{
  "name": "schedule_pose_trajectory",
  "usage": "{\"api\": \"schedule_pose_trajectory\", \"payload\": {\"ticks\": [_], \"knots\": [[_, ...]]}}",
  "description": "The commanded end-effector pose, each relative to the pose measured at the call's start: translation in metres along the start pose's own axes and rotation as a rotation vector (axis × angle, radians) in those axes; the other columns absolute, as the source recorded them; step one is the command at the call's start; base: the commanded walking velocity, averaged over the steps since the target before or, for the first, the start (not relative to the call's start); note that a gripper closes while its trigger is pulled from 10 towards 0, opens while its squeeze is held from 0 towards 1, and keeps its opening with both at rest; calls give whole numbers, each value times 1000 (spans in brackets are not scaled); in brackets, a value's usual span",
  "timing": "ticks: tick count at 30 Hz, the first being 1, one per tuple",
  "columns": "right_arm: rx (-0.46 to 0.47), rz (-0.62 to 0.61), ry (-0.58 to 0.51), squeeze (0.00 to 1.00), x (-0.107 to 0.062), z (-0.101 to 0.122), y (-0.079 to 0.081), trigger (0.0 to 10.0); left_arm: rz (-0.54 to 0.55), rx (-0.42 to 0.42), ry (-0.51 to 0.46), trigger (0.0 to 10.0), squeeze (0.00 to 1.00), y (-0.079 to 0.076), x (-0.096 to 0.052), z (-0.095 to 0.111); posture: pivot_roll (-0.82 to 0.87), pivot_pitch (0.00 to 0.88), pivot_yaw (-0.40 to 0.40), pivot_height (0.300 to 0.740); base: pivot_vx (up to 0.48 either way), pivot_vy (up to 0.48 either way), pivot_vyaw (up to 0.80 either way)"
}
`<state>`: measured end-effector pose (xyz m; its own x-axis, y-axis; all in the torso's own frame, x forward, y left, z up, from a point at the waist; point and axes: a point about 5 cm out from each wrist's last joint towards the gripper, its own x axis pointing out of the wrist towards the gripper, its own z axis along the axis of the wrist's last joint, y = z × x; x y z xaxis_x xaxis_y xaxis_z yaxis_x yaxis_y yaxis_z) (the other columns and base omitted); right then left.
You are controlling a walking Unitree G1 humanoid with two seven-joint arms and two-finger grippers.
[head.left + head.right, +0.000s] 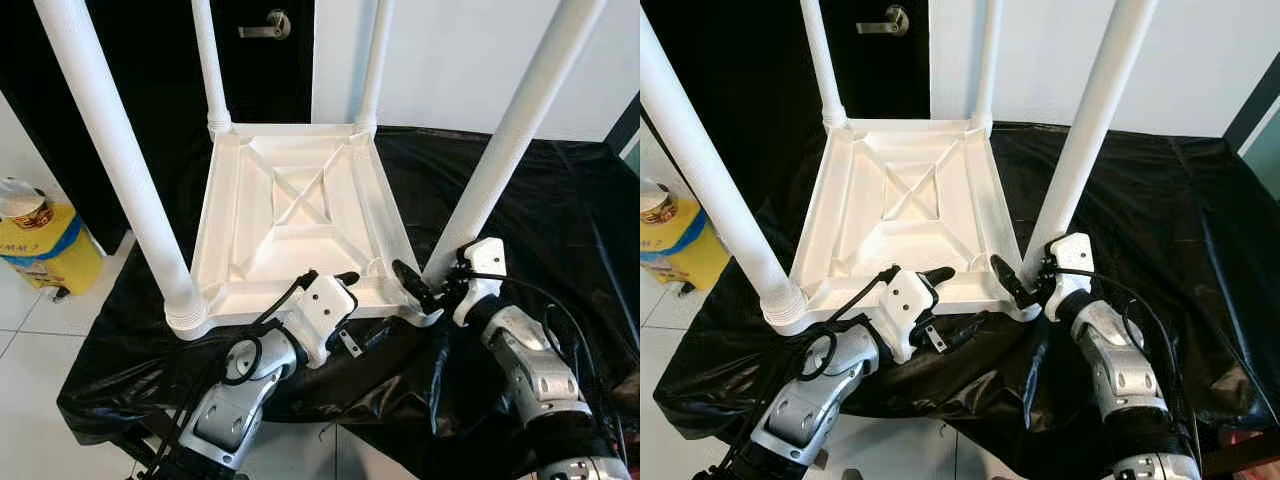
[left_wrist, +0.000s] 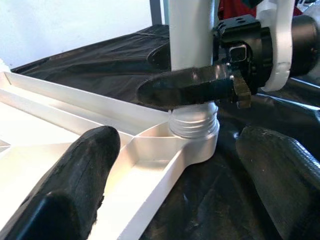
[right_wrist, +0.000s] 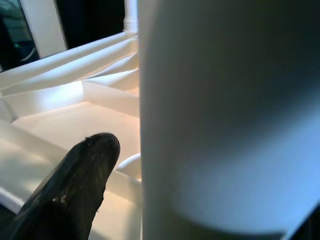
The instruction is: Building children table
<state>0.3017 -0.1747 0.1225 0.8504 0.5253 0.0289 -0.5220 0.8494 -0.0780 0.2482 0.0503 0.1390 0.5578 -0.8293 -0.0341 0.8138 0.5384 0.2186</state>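
A white children's table (image 1: 232, 205) lies upside down on a black cloth (image 1: 560, 220), with its legs standing up. My left gripper (image 1: 328, 277) is open at the front rim; one of its fingers (image 2: 80, 180) is over the inside of the top and the other is outside, over the cloth. My right gripper (image 1: 428, 278) is at the foot of the near-right leg (image 1: 510, 140), just above the threaded socket (image 2: 194, 125). One right finger (image 2: 190, 89) is beside the leg, with a gap between them, and the leg (image 3: 225, 110) hides the other. The near-left leg (image 1: 120, 150) stands free.
A yellow bag (image 1: 45, 240) with a tub on it sits on the tiled floor at the left. Behind the table are a black door with a lever handle (image 1: 268, 27) and a white wall. The cloth spreads wide to the right.
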Motion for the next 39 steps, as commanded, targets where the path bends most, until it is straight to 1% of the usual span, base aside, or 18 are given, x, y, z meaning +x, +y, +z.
{"api": "schedule_pose_trajectory", "payload": {"ticks": [1, 4, 7, 8, 9, 10, 11, 13, 14, 22, 23, 24, 30, 31, 33, 35, 36, 39], "knots": [[0, 37, 23, 0, 4, -3, 4, 10000, 22, 3, 2, 10000, 0, 0, 0, 0, 24, 0, -77, 740, 0, 0, 0], [-5, 94, 50, 0, 10, -7, 4, 10000, 33, -1, -1, 10000, 0, 0, 0, 1, 30, 5, -81, 740, 0, 0, 0], [-10, 99, 53, 0, 14, -8, 2, 10000, 38, -2, -1, 10000, 0, 0, 0, 1, 33, 8, -81, 740, 0, 0, 0], [-12, 102, 57, 0, 15, -9, 2, 8588, 40, -2, -1, 10000, 0, 1, 0, 1, 39, 9, -83, 740, 0, 0, 0], [-13, 103, 57, 0, 18, -10, 2, 4706, 42, -2, 0, 10000, 0, 1, 0, 1, 44, 10, -83, 740, 0, 0, 0], [-13, 105, 57, 0, 19, -10, 3, 4706, 43, -1, 0, 10000, 0, 1, -1, 1, 45, 11, -84, 740, 0, 0, 0], [-16, 108, 58, 0, 21, -11, 4, 510, 45, 0, 1, 10000, 0, 2, -1, 1, 50, 12, -85, 740, 0, 0, 0], [-18, 110, 59, 0, 22, -11, 5, 510, 47, 1, 2, 10000, 0, 2, -2, 1, 51, 12, -85, 740, 0, 0, 0], [-19, 113, 59, 0, 24, -12, 5, 0, 49, 2, 3, 10000, 0, 3, -2, 1, 54, 15, -84, 740, 0, 0, 0], [-24, 105, 70, 0, 25, -14, 3, 0, 55, 3, 6, 10000, 0, 3, -2, 1, 50, 16, -80, 740, 0, 0, 0], [-20, 100, 71, 0, 24, -15, 3, 196, 54, 5, 6, 10000, 0, 4, -2, 1, 47, 13, -78, 740, 0, 0, 0], [-17, 90, 70, 0, 23, -17, 4, 10000, 54, 6, 4, 10000, 0, 4, -1, 2, 43, 11, -76, 740, 0, 0, 0], [-5, 64, 65, 0, 22, -18, 4, 10000, 51, 10, -2, 10000, 0, 5, 0, 4, 43, 11, -75, 740, 0, 0, 0], [-20, 21, 80, 0, 21, -21, 4, 10000, 49, 11, -2, 10000, 0, 6, 1, 4, 35, 7, -67, 740, 0, 0, 0], [-20, 21, 80, 0, 21, -21, 4, 10000, 49, 11, -2, 10000, 0, 6, 1, 4, 35, 7, -67, 740, 0, 0, 0], [-38, -91, 112, 0, 16, -27, 1, 10000, 38, 15, -1, 10000, 0, 6, 3, 3, 25, 0, -53, 740, 0, 0, 0], [-38, -91, 112, 0, 16, -27, 1, 10000, 38, 15, -1, 10000, 0, 6, 3, 3, 25, 0, -53, 740, 0, 0, 0], [-37, -185, 121, 0, 10, -31, 0, 10000, 29, 22, 0, 10000, 0, 8, 4, 3, 18, 0, -44, 740, 0, 0, 0]]}}
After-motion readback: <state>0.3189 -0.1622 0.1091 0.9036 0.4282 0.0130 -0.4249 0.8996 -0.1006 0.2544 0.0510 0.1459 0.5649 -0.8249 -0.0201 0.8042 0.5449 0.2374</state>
